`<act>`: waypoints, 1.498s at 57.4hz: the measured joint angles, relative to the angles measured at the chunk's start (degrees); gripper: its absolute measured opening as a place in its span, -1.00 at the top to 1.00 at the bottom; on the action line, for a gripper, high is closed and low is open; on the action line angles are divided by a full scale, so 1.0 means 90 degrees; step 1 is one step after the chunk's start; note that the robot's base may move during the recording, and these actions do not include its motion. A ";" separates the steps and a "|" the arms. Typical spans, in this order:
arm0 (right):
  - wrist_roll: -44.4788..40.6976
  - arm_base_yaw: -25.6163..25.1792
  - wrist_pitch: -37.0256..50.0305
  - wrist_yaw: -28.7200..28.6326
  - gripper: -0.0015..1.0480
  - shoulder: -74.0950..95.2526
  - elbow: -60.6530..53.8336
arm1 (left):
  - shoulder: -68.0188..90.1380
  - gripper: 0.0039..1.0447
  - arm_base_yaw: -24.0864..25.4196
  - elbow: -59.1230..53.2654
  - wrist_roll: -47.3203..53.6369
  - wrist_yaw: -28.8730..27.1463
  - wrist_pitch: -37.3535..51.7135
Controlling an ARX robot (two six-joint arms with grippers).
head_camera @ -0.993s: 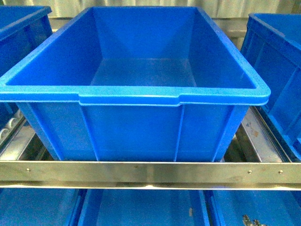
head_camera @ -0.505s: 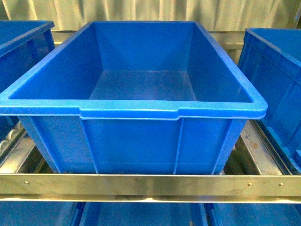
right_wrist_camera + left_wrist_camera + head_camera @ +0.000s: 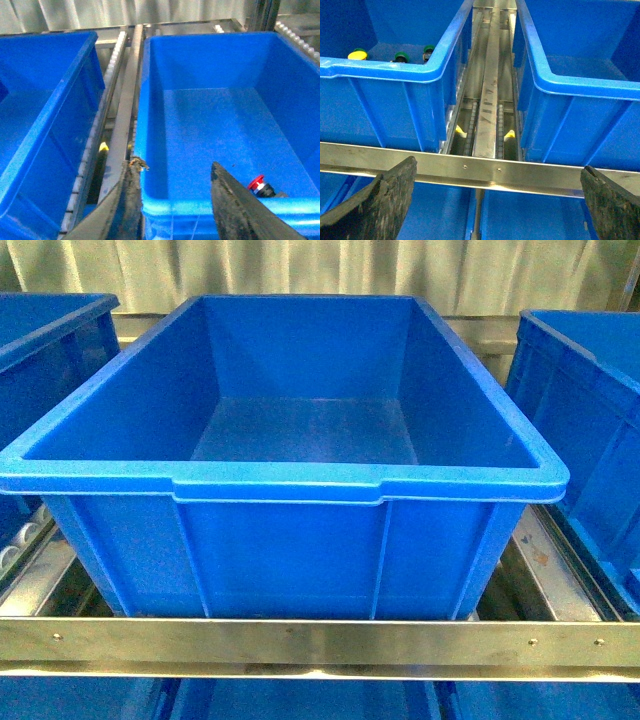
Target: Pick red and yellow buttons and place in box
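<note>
Blue plastic bins sit side by side on a rack; the middle box [image 3: 370, 480] stands behind a steel rail [image 3: 320, 640]. The left claw [image 3: 498, 166] hangs wide apart, gripping nothing. In the bin [image 3: 395, 75] ahead of it lie a yellow button [image 3: 357, 54] and two green-capped switches [image 3: 401, 57]. The right claw [image 3: 175, 165], also apart, hangs over another bin's [image 3: 150, 100] near rim, with a red button [image 3: 257, 183] in its near corner.

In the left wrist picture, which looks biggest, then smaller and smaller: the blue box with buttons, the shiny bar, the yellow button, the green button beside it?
1. blue box
2. shiny bar
3. yellow button and green button: only their caps peek out, about alike, so a tie.
</note>
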 joint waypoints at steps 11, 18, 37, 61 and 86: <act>-0.0151 0.0534 0.0291 0.0534 0.92 -0.0758 -0.1076 | 0.0000 -0.85 0.0000 0.0000 0.0000 0.0000 0.0000; -0.0160 0.0772 0.0350 0.0758 0.93 -0.1103 -0.1486 | 0.0000 -0.85 0.0000 0.0000 0.0000 0.0000 0.0000; -0.0160 0.1702 0.0226 0.1622 0.93 -0.2110 -0.2310 | 0.0000 -0.85 0.0000 0.0000 0.0000 0.0002 0.0000; -0.0160 0.1736 -0.0253 0.1693 0.93 -0.2985 -0.2705 | 0.0000 -0.85 0.0000 0.0000 0.0000 0.0000 0.0000; -0.0160 0.1736 -0.0629 0.1693 0.93 -0.3733 -0.2892 | 0.0000 -0.85 0.0000 0.0000 0.0000 0.0000 0.0000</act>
